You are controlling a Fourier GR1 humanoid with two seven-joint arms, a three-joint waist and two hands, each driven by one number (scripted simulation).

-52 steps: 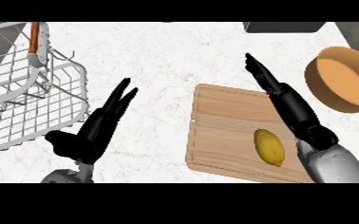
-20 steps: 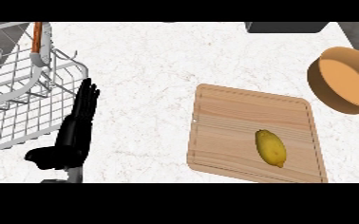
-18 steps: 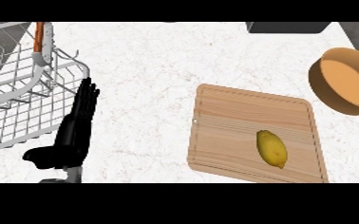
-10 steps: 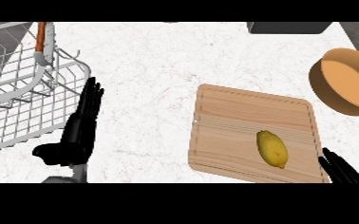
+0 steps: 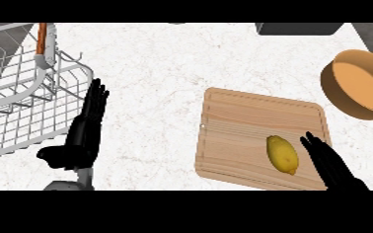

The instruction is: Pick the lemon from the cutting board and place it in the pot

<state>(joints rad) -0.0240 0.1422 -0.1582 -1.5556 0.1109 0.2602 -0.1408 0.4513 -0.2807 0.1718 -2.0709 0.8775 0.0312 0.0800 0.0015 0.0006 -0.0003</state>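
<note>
the left hand (image 5: 82, 134) is showing all in black, its fingers slim and ridged, its thumb thicker and rounded. a pale grey, rounded forearm (image 5: 70, 184) is joining it at the wrist. the right hand (image 5: 334, 167) is showing the same plain black.

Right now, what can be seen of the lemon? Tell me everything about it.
The lemon is yellow, oval and whole, smooth-skinned, with a small nub at its lower end. It lies flat on the wooden cutting board, in the board's lower right part, with its long axis running nearly up and down the view. Only the board touches it. The right hand, fingers straight, is just to its right across a narrow gap. Nothing holds the lemon.
</note>
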